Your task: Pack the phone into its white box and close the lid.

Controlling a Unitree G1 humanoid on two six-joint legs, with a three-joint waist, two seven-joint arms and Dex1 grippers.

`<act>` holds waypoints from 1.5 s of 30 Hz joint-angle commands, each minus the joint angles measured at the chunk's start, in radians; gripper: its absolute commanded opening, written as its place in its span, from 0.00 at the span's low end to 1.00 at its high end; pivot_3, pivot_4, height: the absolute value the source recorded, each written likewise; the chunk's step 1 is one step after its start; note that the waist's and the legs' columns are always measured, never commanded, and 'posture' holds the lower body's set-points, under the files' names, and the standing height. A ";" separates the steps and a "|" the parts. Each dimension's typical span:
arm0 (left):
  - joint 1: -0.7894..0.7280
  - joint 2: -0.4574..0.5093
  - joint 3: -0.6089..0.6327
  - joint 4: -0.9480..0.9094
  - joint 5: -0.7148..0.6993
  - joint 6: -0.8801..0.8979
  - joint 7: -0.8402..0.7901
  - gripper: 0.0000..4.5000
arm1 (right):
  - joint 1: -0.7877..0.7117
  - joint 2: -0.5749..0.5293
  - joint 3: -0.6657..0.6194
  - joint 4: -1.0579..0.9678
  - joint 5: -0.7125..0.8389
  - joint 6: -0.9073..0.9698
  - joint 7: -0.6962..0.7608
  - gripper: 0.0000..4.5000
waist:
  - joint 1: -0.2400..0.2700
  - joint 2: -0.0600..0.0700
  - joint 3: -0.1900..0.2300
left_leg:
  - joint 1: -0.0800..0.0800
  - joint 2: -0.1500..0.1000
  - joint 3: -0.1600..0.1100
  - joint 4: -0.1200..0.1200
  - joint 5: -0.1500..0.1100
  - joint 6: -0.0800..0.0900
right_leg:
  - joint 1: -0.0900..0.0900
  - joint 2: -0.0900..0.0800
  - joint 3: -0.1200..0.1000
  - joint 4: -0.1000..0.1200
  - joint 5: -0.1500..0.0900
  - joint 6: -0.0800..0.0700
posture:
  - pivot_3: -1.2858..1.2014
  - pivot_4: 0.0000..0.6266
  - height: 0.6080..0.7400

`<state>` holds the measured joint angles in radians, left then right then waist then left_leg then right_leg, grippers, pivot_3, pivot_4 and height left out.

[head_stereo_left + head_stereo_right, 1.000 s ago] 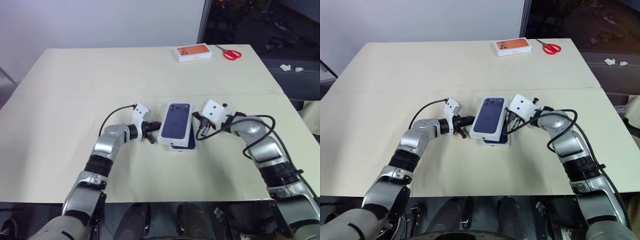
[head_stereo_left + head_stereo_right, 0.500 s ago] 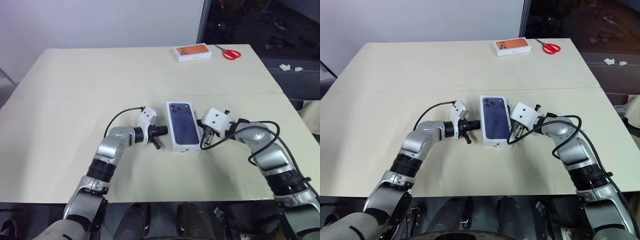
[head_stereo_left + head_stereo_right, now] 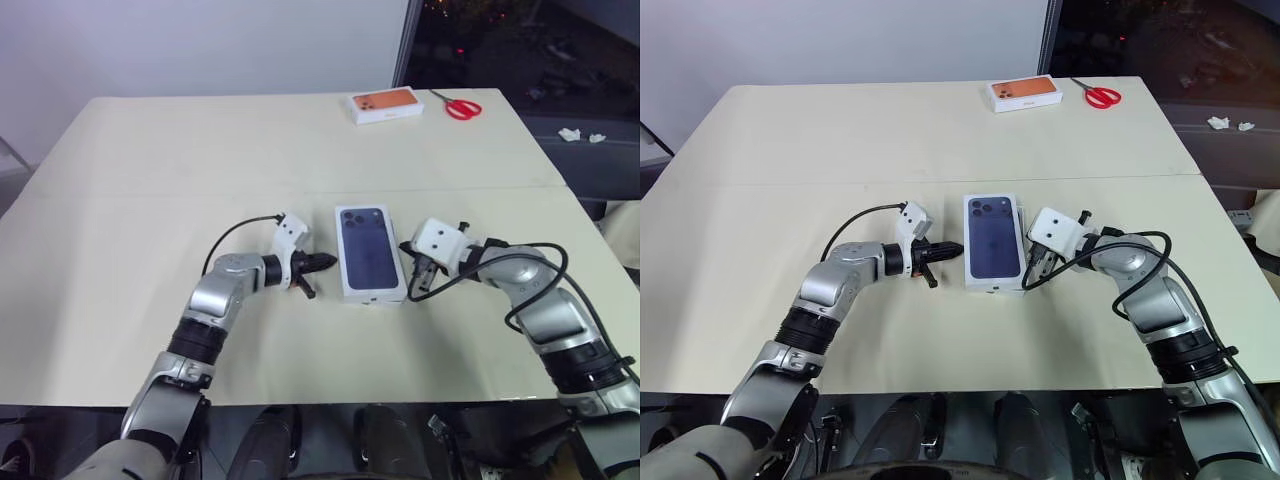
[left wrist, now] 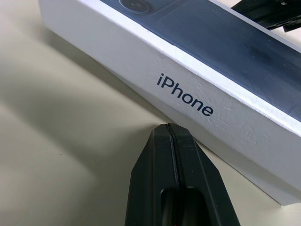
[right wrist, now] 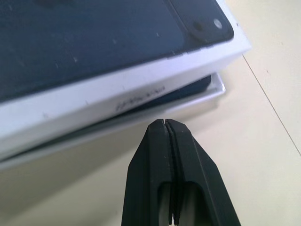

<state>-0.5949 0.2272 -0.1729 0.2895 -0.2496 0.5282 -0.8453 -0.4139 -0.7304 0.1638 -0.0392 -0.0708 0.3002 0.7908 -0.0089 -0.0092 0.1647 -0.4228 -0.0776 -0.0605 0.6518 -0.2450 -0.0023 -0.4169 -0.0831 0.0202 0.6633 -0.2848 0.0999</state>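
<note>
- The left arm's fingers [image 3: 322,263] are pressed together and hold nothing; their tip sits just beside the long side of the lid [image 3: 369,249] that bears the word "iPhone", at about 9 o'clock from it.
- The lid lies picture-side up over the white box [image 5: 207,96] near the middle of the counter [image 3: 150,180]. It is not fully seated: in the right wrist view a dark edge, probably the phone [image 5: 188,92], shows in the gap under its raised side.
- The right arm's fingers [image 3: 416,285] are also closed and empty, at about 3 o'clock, just off the lid's side wall.
- Judged as thin, stiff, light cardboard, the lid should slide easily on the counter, so closed fingertips pressing from both long sides, or down on the top face, suit it better than a pinch.
- The orange-topped box [image 3: 387,104] and red scissors [image 3: 462,107] lie well apart at about 12 o'clock.
</note>
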 commanded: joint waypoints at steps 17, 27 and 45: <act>-0.064 -0.031 -0.023 0.024 0.011 -0.019 -0.008 0.00 | 0.072 -0.091 -0.029 -0.225 0.033 0.090 0.113 0.01 | 0.002 0.000 0.000 | 0.000 0.000 0.000 0.001 0.000 0.000 | 0.000 0.000 0.000 0.000 0.000 0.000 | 0.52 0.24 1.00; -0.053 -0.014 -0.014 0.024 0.019 -0.019 -0.017 0.00 | 0.087 -0.101 -0.018 -0.279 0.025 0.113 0.144 0.01 | 0.001 0.000 0.000 | 0.000 0.000 0.000 0.001 0.000 0.000 | 0.001 0.000 0.000 0.000 0.000 0.000 | 0.52 0.24 1.00; -0.067 -0.030 -0.013 0.013 0.018 -0.004 -0.003 0.00 | 0.007 -0.074 -0.015 -0.135 -0.034 0.065 0.084 0.01 | 0.003 0.000 0.000 | 0.000 0.000 0.000 0.001 0.000 0.000 | 0.001 0.000 0.000 0.000 0.000 0.000 | 0.52 0.24 1.00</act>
<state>-0.6355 0.1982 -0.1908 0.3296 -0.2278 0.5351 -0.8469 -0.3887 -0.8037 0.1545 -0.1674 -0.0972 0.3824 0.8818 -0.0056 -0.0094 0.1648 -0.4228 -0.0777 -0.0607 0.6532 -0.2450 -0.0023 -0.4160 -0.0833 0.0199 0.6636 -0.2847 0.0999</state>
